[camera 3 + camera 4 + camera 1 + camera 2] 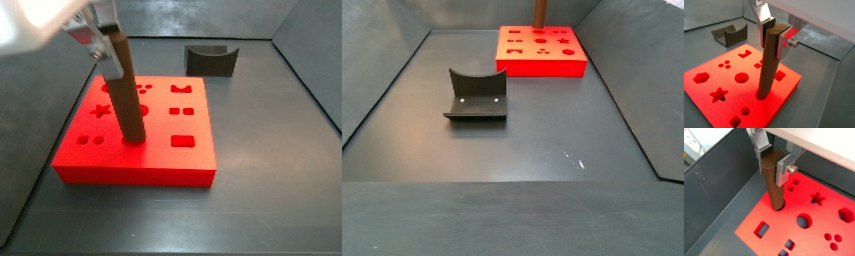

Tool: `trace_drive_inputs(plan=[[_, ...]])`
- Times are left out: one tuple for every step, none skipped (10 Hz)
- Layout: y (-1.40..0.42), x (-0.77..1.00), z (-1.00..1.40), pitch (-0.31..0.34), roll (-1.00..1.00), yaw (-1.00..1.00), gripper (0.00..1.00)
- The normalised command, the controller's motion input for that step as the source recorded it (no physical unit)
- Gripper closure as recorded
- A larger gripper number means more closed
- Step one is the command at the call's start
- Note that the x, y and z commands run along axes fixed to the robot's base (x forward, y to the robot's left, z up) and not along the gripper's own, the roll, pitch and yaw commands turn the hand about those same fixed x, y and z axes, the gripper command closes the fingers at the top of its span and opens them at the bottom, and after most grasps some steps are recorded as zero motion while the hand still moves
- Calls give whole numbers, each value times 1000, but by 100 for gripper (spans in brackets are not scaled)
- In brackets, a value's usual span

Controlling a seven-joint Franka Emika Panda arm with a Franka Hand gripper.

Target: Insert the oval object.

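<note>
Brown oval object clamped upright in the tool, tip at a hole in the red block. Risk: slight tilt or rotation jams it on the rim.

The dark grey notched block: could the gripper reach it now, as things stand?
Probably not at once. The gripper is shut on the oval object, whose lower end meets the red block. The dark grey notched block stands apart on the floor with nothing around it, so after releasing, the way looks free.
</note>
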Motion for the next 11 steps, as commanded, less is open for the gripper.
trace_drive_inputs(plan=[[0,0,-9,0,26,0,100],[0,0,-34,13,13,0,100],[0,0,-77,0,0,0,100],[151,369,0,200,-146,0,100],[126,346,0,227,-260,0,100],[0,0,0,113,-167,0,100],[0,0,0,0,-26,0,100],[0,0,-14,46,-124,0,100],[0,-9,0,24,-143,0,100],[0,-91,0,51,-261,0,100],[-37,-134,66,10,-267,6,100]])
